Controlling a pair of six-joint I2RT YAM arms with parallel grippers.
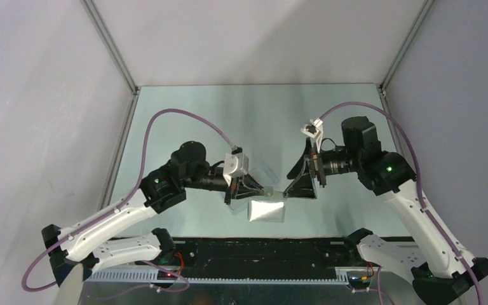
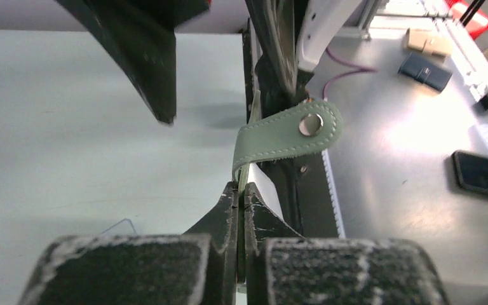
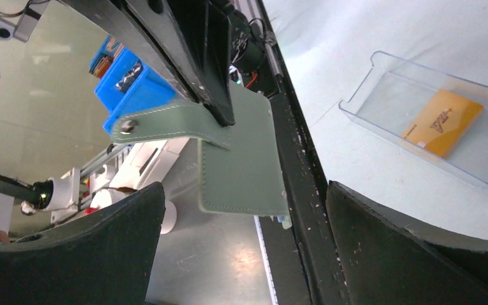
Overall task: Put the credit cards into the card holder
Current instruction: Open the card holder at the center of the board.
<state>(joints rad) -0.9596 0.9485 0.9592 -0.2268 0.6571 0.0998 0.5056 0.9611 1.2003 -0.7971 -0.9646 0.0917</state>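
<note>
**Card holder clamped by the left gripper, right gripper spread beside it**

*Top external view.* The card holder [image 1: 267,211] hangs high above the worktop [image 1: 254,121], between the two arms. The left gripper [image 1: 262,190] pinches its upper left edge. The right gripper [image 1: 287,184] stands just beside the upper right corner, jaws wide apart. A broad stretch of worktop lies beyond both grippers.

*Left wrist view.* The left gripper [image 2: 241,190] is closed tight on the holder, which is seen edge-on as a thin green line. The snap tab [image 2: 292,135] curls off to the right and shows its metal stud. One finger of the right gripper [image 2: 146,57] hangs at upper left, apart from the holder.

*Right wrist view.* The grey-green face and stitched edges of the holder [image 3: 241,165] are in plain sight. Its lower edge hangs free between the spread fingers of the right gripper [image 3: 244,190] and touches neither. To the right on the worktop lies a clear plastic box [image 3: 372,89], open at one end. One orange credit card [image 3: 445,121] lies flat inside it, well apart from the holder.
</note>
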